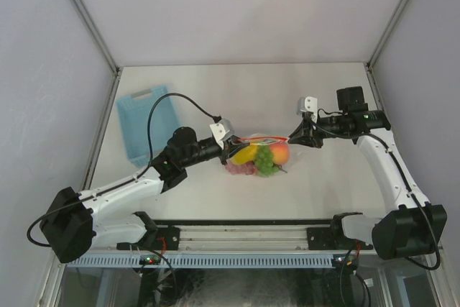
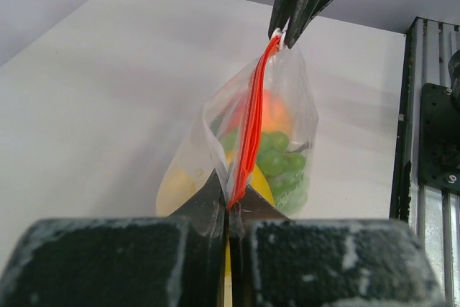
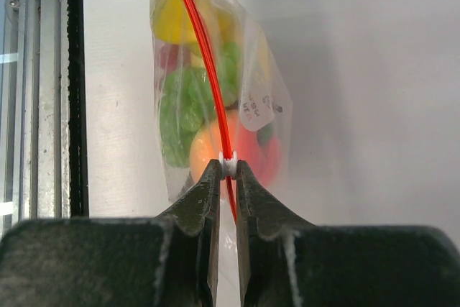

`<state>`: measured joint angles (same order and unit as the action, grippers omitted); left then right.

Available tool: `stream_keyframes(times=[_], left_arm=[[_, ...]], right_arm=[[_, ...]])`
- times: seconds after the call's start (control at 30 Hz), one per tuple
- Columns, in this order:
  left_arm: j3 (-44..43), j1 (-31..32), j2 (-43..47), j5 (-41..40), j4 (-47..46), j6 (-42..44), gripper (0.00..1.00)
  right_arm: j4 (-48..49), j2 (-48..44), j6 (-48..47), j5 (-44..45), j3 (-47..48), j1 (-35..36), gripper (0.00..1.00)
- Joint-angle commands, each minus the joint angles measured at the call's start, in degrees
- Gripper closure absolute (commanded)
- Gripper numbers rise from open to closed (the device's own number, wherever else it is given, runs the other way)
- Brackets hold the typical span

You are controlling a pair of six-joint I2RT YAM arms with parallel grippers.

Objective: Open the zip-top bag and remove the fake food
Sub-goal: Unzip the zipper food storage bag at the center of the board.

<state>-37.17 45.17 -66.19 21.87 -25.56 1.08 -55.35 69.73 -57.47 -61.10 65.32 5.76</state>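
Zip-top bag [image 1: 260, 150] hangs strung between both end effectors over the middle of the surface [image 1: 330, 192]; can't tell if its bottom touches. Red zip strip [image 2: 251, 131] runs taut along the top edge. Left end effector [image 2: 228, 205] is clamped tight on one end of the strip. Right end effector [image 3: 228, 166] is narrow, pinching the white slider [image 3: 228, 162] at the other end. Fake food [image 3: 183, 106] is inside the bag: yellow, green, orange and red pieces. Light-blue basket [image 1: 147, 124] sits far left, well apart.
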Motion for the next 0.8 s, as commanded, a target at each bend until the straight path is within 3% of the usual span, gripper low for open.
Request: stream_keyframes(times=[0.0, 0.77], left_arm=[[0.9, -1.0, 2.6, 0.7, -5.1, 0.1, 1.00], [1.1, -1.2, 2.6, 1.1, -5.4, -0.2, 1.00]], right_arm=[[-2.2, -1.8, -2.6, 1.6, 2.0, -1.5, 1.00], [-8.6, -1.3, -8.9, 3.8, 2.1, -8.3, 1.00]])
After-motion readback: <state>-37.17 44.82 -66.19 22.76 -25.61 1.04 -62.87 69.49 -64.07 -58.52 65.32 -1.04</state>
